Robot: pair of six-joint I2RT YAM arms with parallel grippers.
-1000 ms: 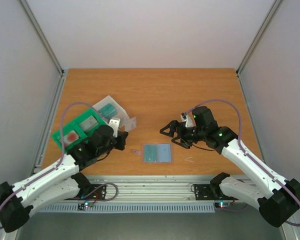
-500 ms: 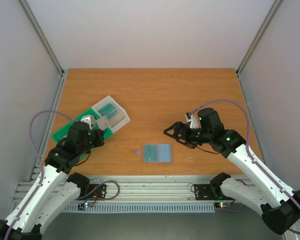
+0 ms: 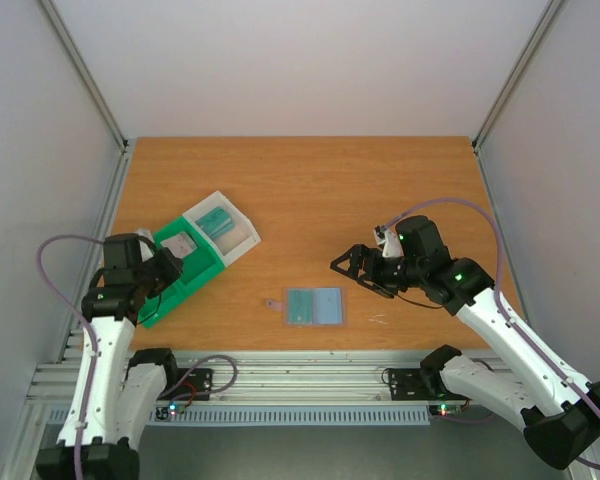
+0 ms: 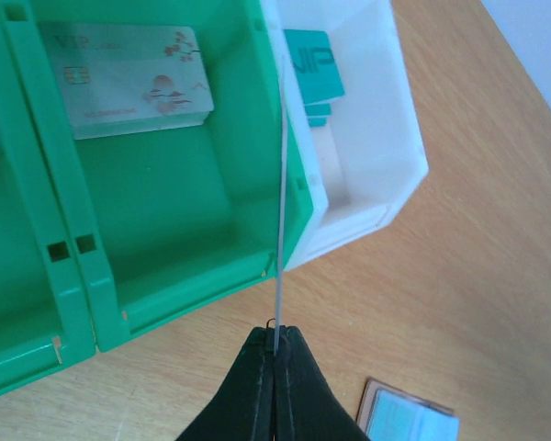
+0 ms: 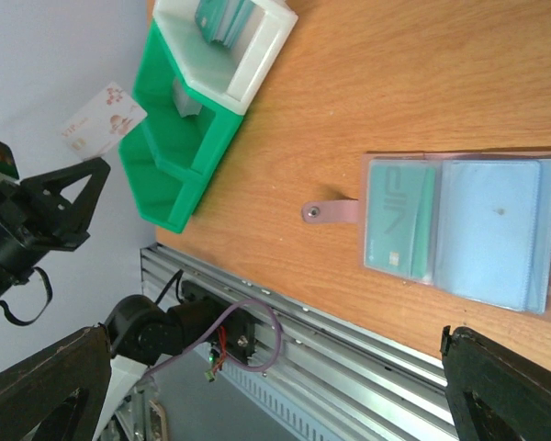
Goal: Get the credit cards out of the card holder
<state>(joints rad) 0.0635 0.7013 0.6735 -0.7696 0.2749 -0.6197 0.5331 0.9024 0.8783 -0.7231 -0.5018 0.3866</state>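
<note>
While the left gripper (image 4: 275,354) was pinched tight on a pale card (image 4: 282,184) by one short edge, I held that card above the wall where the green compartment tray (image 4: 69,257) met the white bin (image 4: 390,119). From the wrist it showed only as a thin line. The other wrist camera showed its face, pale with red blossoms.

I judged these cards light, stiff and slick. They were too thin to take from flat, so the grip belongs on whatever edge stands clear of the pocket. The card holder (image 5: 459,230) looked soft and light, so I expected it to slide or lift with a card unless something pinned it.

The holder lay open on the wooden table (image 4: 477,257), near the front edge, between the arms. The right gripper (image 3: 348,275) hovered near it with its jaws spread wide and nothing in them.

My count was:
- one card in the grip
- a stack of similar pale cards lying in a tray compartment
- teal cards (image 4: 309,60) stacked in the bin, number unclear
- more than one teal card (image 5: 399,225) in the holder's left pocket

I could not tell whether the pale-blue right pocket held another. There was one holder, one tray and one bin.
</note>
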